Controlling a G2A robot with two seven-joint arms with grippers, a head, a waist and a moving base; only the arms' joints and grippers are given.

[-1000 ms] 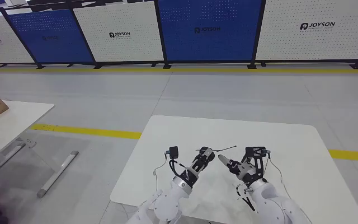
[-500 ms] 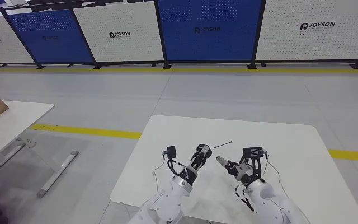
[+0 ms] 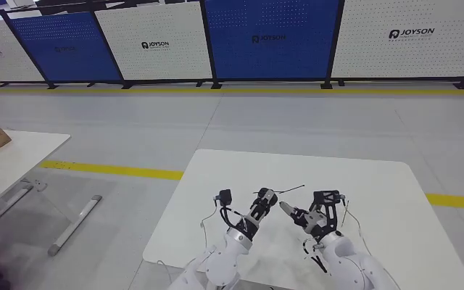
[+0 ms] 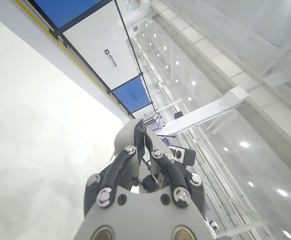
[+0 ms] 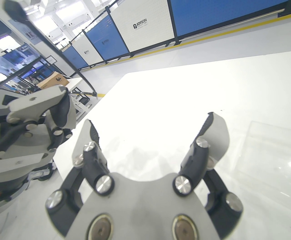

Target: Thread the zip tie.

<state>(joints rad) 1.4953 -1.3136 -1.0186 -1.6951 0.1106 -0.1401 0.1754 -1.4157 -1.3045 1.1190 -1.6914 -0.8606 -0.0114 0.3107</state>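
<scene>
A thin black zip tie (image 3: 284, 190) is held level over the white table (image 3: 362, 174), with my left gripper (image 3: 264, 197) shut on it near one end. In the left wrist view the left gripper (image 4: 142, 133) has its pads pressed together on the strap. In the right wrist view the strap runs from its thick end (image 5: 13, 10) down to the left gripper (image 5: 64, 95). My right gripper (image 5: 150, 118) stands open and holds nothing, just to the right of the left one. In the top view the right gripper (image 3: 287, 209) sits just below the strap's free end.
The two grippers hover close together over the near half of the table. A clear flat sheet (image 5: 266, 147) lies on the table by the right gripper. Another table (image 3: 29, 148) stands far left, across open floor.
Both arms have shifted only slightly. The right gripper has edged a little towards the left one, and the strap's free end has tipped slightly away.
</scene>
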